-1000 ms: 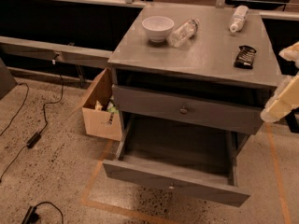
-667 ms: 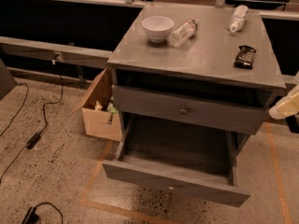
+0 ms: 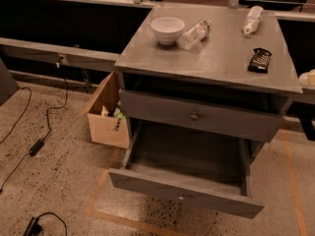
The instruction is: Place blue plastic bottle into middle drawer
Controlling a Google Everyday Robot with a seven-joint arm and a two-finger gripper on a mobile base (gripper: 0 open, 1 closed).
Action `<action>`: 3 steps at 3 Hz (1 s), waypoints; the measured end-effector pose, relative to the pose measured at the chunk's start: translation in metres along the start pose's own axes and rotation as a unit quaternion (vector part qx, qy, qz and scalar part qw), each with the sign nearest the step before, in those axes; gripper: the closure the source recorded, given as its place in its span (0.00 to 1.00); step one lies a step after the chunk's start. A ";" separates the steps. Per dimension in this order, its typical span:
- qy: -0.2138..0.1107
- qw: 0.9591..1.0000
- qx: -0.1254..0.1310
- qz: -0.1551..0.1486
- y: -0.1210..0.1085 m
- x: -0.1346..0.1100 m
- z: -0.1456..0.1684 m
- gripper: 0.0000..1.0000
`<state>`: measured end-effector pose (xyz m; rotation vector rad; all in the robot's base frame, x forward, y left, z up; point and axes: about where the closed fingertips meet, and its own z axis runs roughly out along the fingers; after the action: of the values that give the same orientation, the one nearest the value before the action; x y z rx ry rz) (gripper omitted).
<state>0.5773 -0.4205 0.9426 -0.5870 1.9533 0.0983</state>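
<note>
Cream-coloured and mostly out of frame, my gripper [image 3: 308, 77] sits at the right edge of the cabinet top [image 3: 216, 63]; whether it is spread or closed I cannot tell. Toward the cabinet top's back right corner, the blue plastic bottle [image 3: 253, 19] lies on its side. Below the cabinet top, the middle drawer [image 3: 187, 198] stands pulled out.

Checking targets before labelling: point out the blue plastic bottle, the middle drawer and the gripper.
blue plastic bottle [image 3: 252, 19]: camera view, labelled body.
middle drawer [image 3: 147, 185]: camera view, front panel.
gripper [image 3: 308, 77]: camera view, pale part at right edge.
</note>
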 end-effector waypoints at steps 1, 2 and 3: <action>-0.042 0.997 0.056 0.021 -0.054 -0.023 0.036 0.00; -0.065 0.993 0.092 0.040 -0.096 -0.064 0.100 0.00; -0.064 0.993 0.091 0.040 -0.096 -0.062 0.100 0.00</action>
<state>0.7240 -0.4496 0.9699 -0.3735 1.8367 0.0071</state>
